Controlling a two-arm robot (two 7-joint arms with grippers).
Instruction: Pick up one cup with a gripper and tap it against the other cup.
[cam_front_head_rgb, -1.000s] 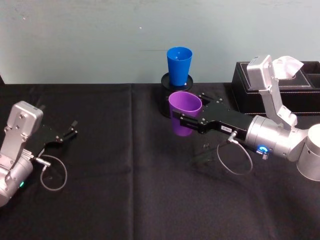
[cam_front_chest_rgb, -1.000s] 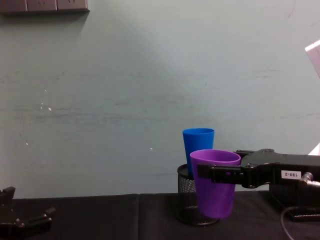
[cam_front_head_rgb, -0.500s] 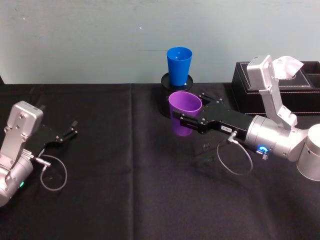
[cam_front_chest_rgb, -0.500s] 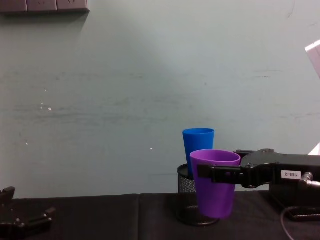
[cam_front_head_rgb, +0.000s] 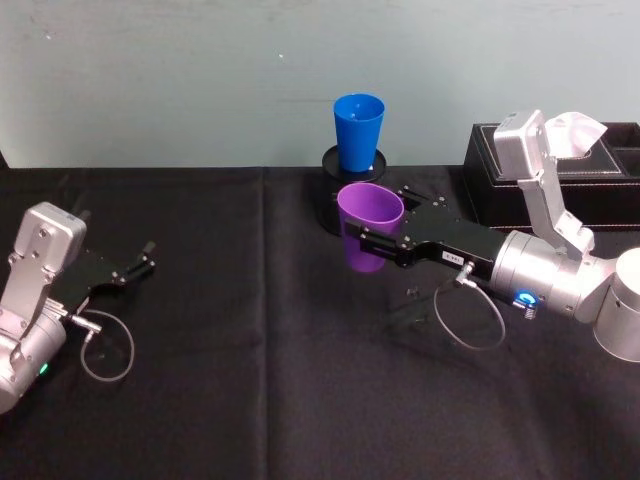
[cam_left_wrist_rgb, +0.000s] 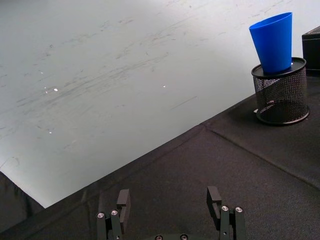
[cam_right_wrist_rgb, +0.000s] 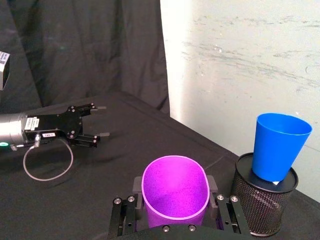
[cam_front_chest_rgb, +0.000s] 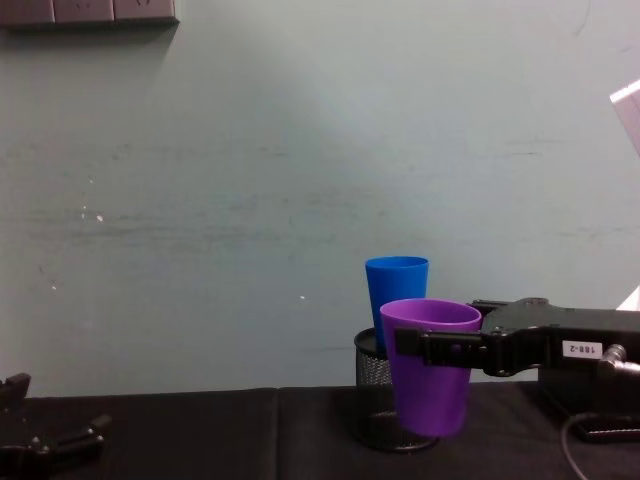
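Over the last second almost nothing had shifted: the purple cup sat perhaps a shade higher against the holder behind it, and both arms kept their poses. The right claw (cam_front_head_rgb: 380, 222) was clenched around the plain purple tapered plastic tumbler (cam_front_head_rgb: 362, 258), one finger on each side just under the rim, holding it upright and clear of the black-clothed counter (cam_front_head_rgb: 260, 380). In the right wrist view the rim looked pressed into an oval, so I judged the wall thin and springy, the cup light and smooth. A high grip suited it, since the widening taper would resist sliding down, but more squeeze risked buckling it. Just beyond, not touching, the bright blue tapered plastic tumbler (cam_front_head_rgb: 359, 130) stood upright on an upturned black mesh pen holder (cam_left_wrist_rgb: 280, 95), its rim above the purple one. It only rested there, so a gentle tap seemed wise. The left claw (cam_left_wrist_rgb: 170, 200) hung released above the counter, well apart.
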